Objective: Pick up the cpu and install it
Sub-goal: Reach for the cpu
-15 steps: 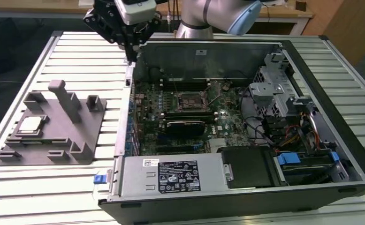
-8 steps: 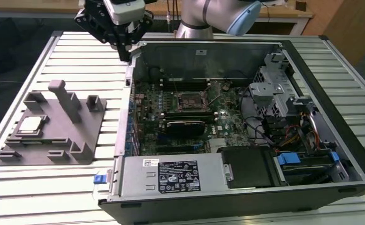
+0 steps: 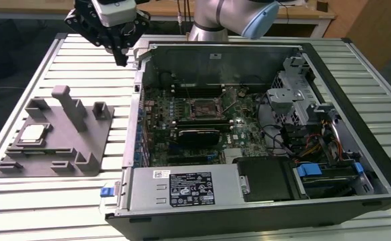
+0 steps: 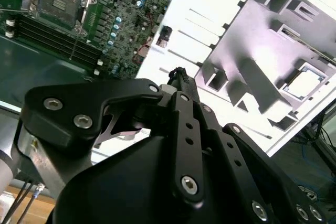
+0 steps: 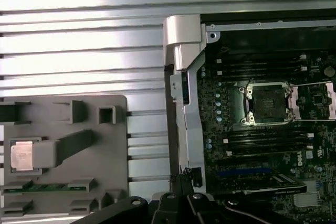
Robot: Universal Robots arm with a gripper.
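Slatted aluminium table (image 3: pixel 68 65) carries two items: a grey plastic fixture block (image 3: pixel 81 145) toward the exterior view's left, and an open black computer case (image 3: pixel 356 55) with a green motherboard (image 3: pixel 235 120) toward its right.

Task item: the small flat square cpu with a silvery-beige metal top (image 3: pixel 33 133) lies seated in a recess of the fixture block; it is seen there in both wrist views as well (image 5: pixel 22 156) (image 4: pixel 302 83); nothing touches it.

Destination: the silver-framed square socket (image 3: pixel 202 106) on the motherboard sits uncovered and unfilled; the first wrist view (image 5: pixel 266 103) shows its retention frame folded out beside it.

Tool: the black multi-link gripper (image 3: pixel 120 61) hangs over the bare table by the far corner of the case wall, between fixture and case, well apart from the cpu; its fingers meet at a point with nothing between them (image 4: pixel 178 73) (image 5: pixel 181 174); closed and empty.

Assessment: the pick-up is the step in hand and has not begun; no part of the install is done. In my judgement the pick calls for fingers parted wide enough to straddle the chip's thin rim, squarely above the recess.

Markings: a small white sticker and a large black label sit on the silver metal cover at the case's near side; their print is too small to make out.
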